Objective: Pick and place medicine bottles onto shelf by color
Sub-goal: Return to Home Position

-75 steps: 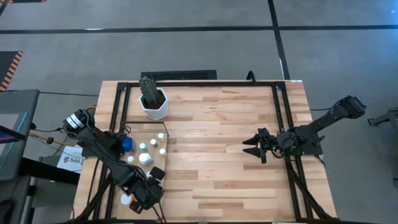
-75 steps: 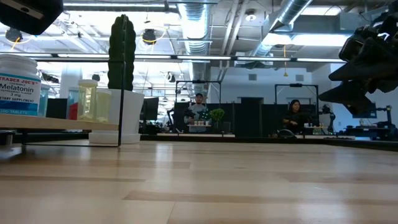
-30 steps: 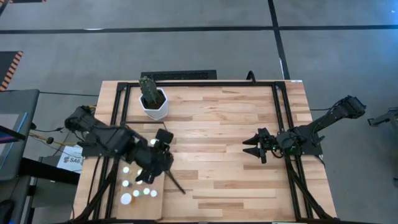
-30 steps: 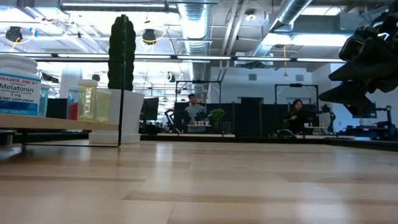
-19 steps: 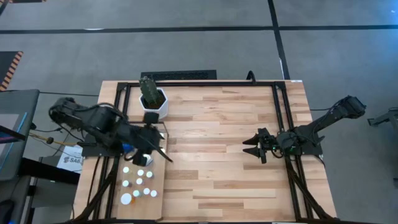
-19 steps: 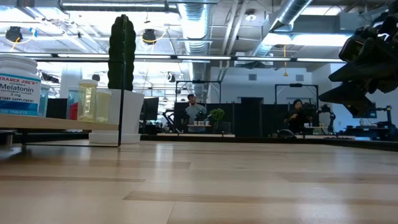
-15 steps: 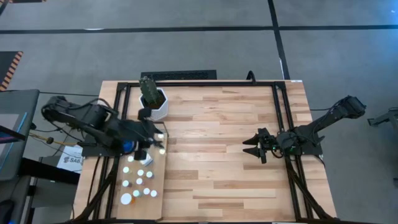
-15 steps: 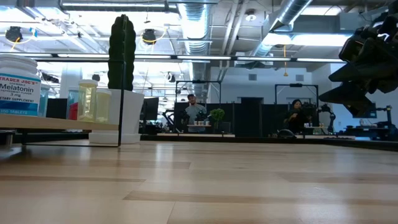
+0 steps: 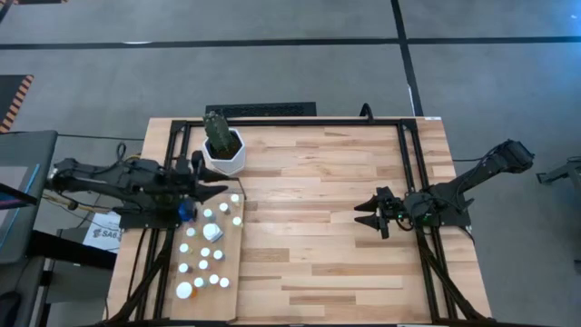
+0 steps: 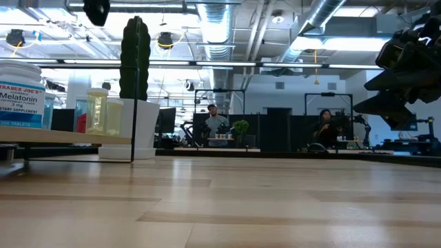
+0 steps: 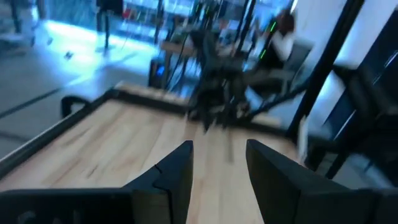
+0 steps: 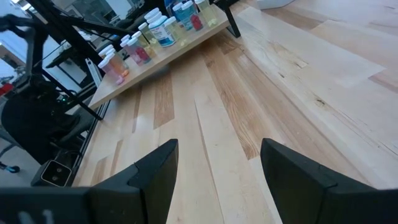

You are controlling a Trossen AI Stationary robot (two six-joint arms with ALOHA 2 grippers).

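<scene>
The left gripper (image 11: 217,146) hovers with fingers apart and empty, over the shelf's (image 9: 231,263) end beside the cactus pot (image 9: 224,154). Medicine bottles (image 9: 201,250) stand clustered on the shelf just beneath it. Well apart across the table (image 9: 318,182), the right gripper (image 9: 361,213) waits, fingers spread, holding nothing.

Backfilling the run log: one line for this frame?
left end effector: open, empty, near shelf | right end effector: open, empty, over right half of table | medicine bottles: upright on shelf

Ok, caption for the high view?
Medicine bottles on the shelf; left pincer at its end, right pincer mid-table, both open.
</scene>
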